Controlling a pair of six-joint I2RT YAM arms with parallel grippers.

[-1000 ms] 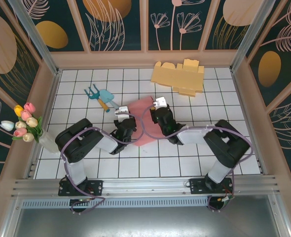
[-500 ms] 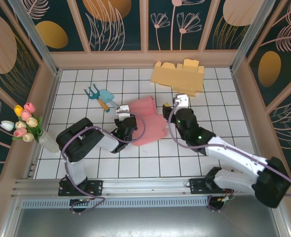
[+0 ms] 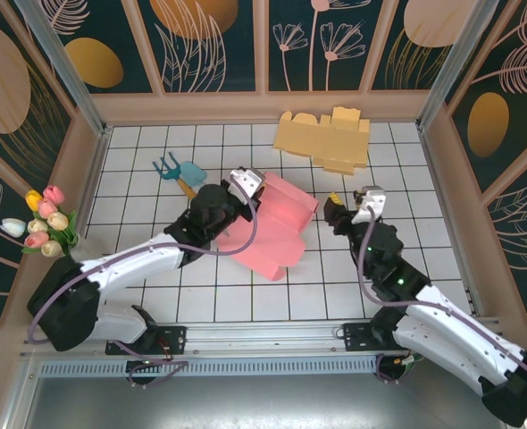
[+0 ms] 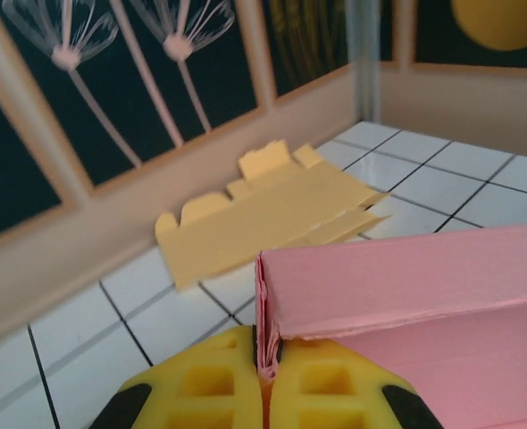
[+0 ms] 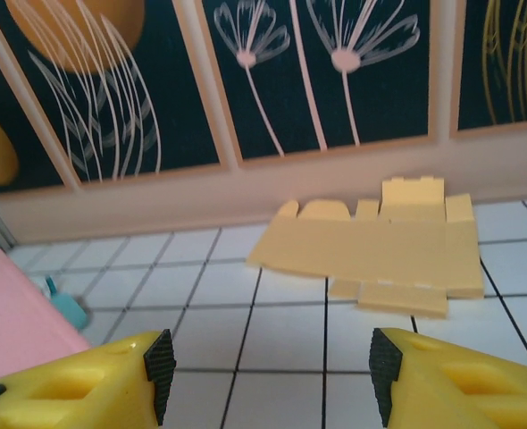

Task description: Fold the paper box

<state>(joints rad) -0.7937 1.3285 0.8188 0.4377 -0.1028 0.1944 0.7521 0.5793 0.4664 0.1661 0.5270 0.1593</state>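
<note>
Two arms show in the top view, and I'll take that view first. The pink paper box point(image 3: 277, 228) is held up over the middle of the white tiled table point(image 3: 424, 179), slanting from upper left to lower right. The left gripper point(image 3: 256, 189) reaches in from the left and sits at the box's far-left corner. From up here I cannot tell how its fingers stand. The right gripper point(image 3: 338, 211) is just right of the box, not touching it, holding nothing. The yellow flat cardboard point(image 3: 324, 138) lies against the back wall, well apart from the box. The teal garden tools point(image 3: 181, 172) are left of the left gripper, and the tulips point(image 3: 47, 219) stand at the left wall.

Left wrist view: the left gripper point(image 4: 263, 384) has its yellow fingertips point(image 4: 201, 389) pressed together on a thin edge of the pink paper box point(image 4: 406, 295). The edge stands upright between the pads, and a long pink panel runs off to the right from the pinch. Beyond it the yellow flat cardboard point(image 4: 263, 206) lies by the wall base.

Right wrist view: the right gripper point(image 5: 268, 375) has its fingers point(image 5: 76, 384) spread wide, with bare tile between them. A corner of the pink paper box point(image 5: 13, 313) is at the left edge, clear of the near finger. One of the teal garden tools point(image 5: 67, 308) peeks out just behind it. The yellow flat cardboard point(image 5: 380, 250) lies flat ahead by the back wall.
</note>
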